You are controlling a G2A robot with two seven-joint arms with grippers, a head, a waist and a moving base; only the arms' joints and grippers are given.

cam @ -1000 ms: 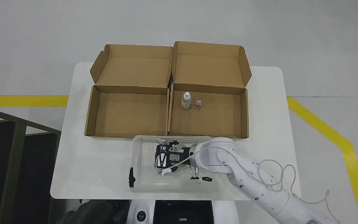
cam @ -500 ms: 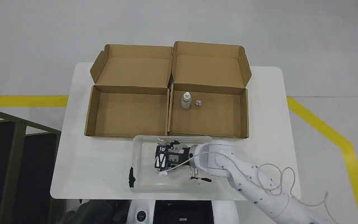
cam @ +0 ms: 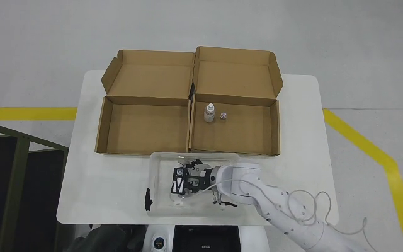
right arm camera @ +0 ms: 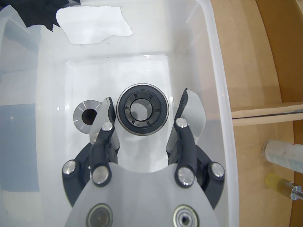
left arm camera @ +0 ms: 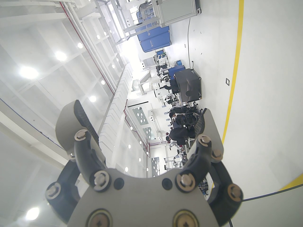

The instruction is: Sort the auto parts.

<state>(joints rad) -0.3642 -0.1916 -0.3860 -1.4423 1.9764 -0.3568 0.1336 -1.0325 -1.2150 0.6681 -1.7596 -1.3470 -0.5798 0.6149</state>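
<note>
Overhead, a white table [cam: 296,176] holds two open cardboard boxes side by side at the back and a clear plastic bin [cam: 154,170] at the near edge, just in front of where the boxes meet. The left box [cam: 145,129] shows a bare brown floor. The right box [cam: 252,132] holds a small white bottle [cam: 210,113] standing upright near its back left corner, with a tiny round part [cam: 223,115] just beside it. The right arm comes in from the near right corner, and the right gripper [cam: 182,181] is down inside the bin. From that arm's wrist camera, the right gripper [right arm camera: 148,98] has its jaws spread wide on either side of a round black bearing [right arm camera: 163,109] that lies flat on the bin floor. One finger [right arm camera: 107,109] sits close against the bearing's rim, though whether it touches cannot be told, while a clear gap separates the other finger from the bearing; it is not gripped. A silver metal bushing [right arm camera: 80,108] with a dark centre hole lies flat just beyond the closer finger, partly hidden by it. A torn piece of black tape [right arm camera: 40,12] hangs over the bin's left rim. The left gripper [left arm camera: 140,113] is off the table, pointing out into a bright hall, its jaws apart and holding nothing.
</note>
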